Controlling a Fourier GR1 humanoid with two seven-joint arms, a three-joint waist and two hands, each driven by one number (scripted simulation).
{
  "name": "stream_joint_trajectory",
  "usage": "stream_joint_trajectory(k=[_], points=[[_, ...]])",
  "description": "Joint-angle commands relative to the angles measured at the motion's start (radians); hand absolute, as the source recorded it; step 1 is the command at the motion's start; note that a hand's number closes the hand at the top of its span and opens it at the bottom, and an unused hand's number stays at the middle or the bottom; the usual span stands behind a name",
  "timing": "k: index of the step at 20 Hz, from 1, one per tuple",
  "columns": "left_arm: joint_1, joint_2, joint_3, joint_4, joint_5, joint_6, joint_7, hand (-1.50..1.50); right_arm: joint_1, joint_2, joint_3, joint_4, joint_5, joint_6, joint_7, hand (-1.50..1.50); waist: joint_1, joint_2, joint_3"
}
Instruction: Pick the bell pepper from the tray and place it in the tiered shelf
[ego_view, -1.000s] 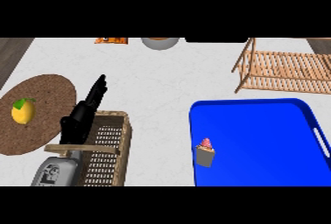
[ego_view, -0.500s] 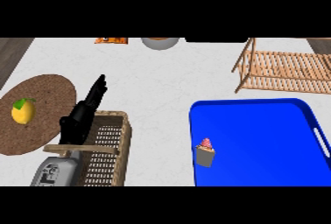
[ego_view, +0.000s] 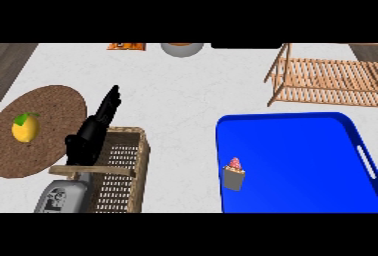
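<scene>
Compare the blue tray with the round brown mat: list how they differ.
The blue tray is rectangular with a raised rim; the round brown mat is flat and woven-looking. The tray lies at the view's right and holds a small cupcake-like item; the mat lies at the left and holds a yellow fruit. Both rest on the counter.

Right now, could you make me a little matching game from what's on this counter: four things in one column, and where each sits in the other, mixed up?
Things:
1. yellow fruit
2. cupcake
3. left hand
4. wooden shelf

Places:
A. on the blue tray
B. far right of the counter
C. on the round brown mat
D. above the wicker basket

Pairs: 1-C, 2-A, 3-D, 4-B
</scene>
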Motion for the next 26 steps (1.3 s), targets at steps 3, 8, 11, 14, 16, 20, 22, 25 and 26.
stream_joint_trajectory(k=[3,8,11,14,16,20,22,25,26], points=[[0.083,-0.034,-0.04,-0.005,-0.023,0.018,-0.027,0.0,0.025,-0.072,-0.012,0.08,0.13,-0.055,0.131,-1.5,-0.002,0.002,-0.007],[-0.011,-0.013,0.001,0.033,-0.016,0.007,0.007,0.0,-0.006,-0.091,-0.036,0.095,0.051,-0.039,0.138,-1.5,-0.005,0.002,-0.006],[-0.011,-0.018,-0.015,-0.01,-0.01,-0.001,0.049,0.0,0.019,-0.046,-0.055,0.039,-0.026,-0.07,0.116,-1.5,-0.005,0.001,-0.006],[0.077,0.017,-0.007,-0.033,0.005,-0.036,-0.004,0.0,0.035,-0.081,-0.114,0.064,-0.149,-0.041,0.013,-1.5,0.0,0.001,-0.006],[-0.041,-0.015,0.018,0.096,-0.013,0.006,-0.038,0.0,0.025,-0.036,-0.076,0.026,-0.139,-0.054,0.069,-1.5,-0.009,0.003,-0.006],[0.016,-0.023,-0.004,0.04,-0.029,0.02,-0.01,0.0,0.048,-0.043,-0.065,-0.1,-0.209,0.056,0.137,-1.5,-0.012,-0.001,-0.007],[-0.029,-0.006,0.01,0.022,0.003,-0.017,0.039,0.0,-0.03,-0.096,-0.079,-0.021,-0.223,0.038,0.106,-1.5,-0.005,0.002,-0.006],[0.069,0.0,0.001,-0.013,0.008,-0.025,-0.019,0.0,0.055,-0.052,-0.126,-0.198,-0.275,0.002,0.158,-1.5,-0.012,-0.003,-0.006],[-0.004,0.002,0.017,0.047,-0.004,-0.01,-0.005,0.0,-0.037,-0.083,-0.155,-0.175,-0.299,0.012,0.208,-1.5,-0.016,-0.002,-0.007]])
